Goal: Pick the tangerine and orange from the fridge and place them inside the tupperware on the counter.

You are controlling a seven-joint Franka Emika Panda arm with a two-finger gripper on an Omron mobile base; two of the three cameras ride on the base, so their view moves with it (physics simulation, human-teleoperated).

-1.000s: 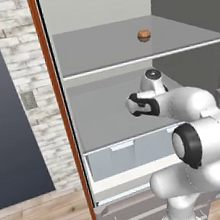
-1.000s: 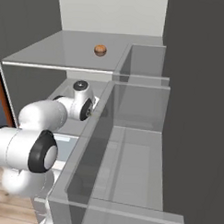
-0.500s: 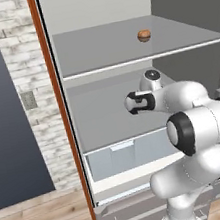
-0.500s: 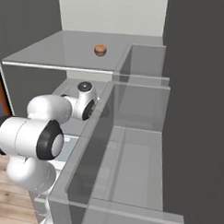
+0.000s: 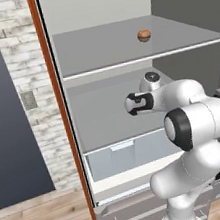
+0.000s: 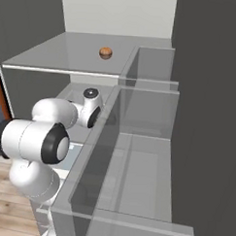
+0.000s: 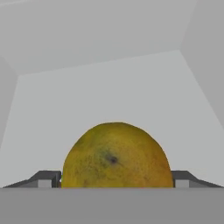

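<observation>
The fridge [image 5: 102, 50] stands open in front of me. A small brownish tangerine [image 5: 143, 35] [image 6: 106, 53] lies on its upper shelf, toward the right. My arm reaches in over the middle shelf, and the gripper [image 5: 131, 103] [image 6: 96, 116] points toward the back wall. In the hand view a large yellow-orange orange [image 7: 116, 153] sits between the two fingertips [image 7: 48, 178], which touch its sides; the gripper [image 7: 116, 180] is shut on it. The tupperware and the counter are out of view.
Below the middle shelf is a translucent crisper drawer [image 5: 124, 155], with grey drawers [image 5: 129, 212] under it. An orange-brown panel edge [image 5: 62, 115] borders the fridge on the left. Translucent door bins [image 6: 138, 155] stand close on the arm's right.
The elbow has swung up and toward the fridge, while the hand has stayed at nearly the same place over the middle shelf. The tangerine has not moved.
</observation>
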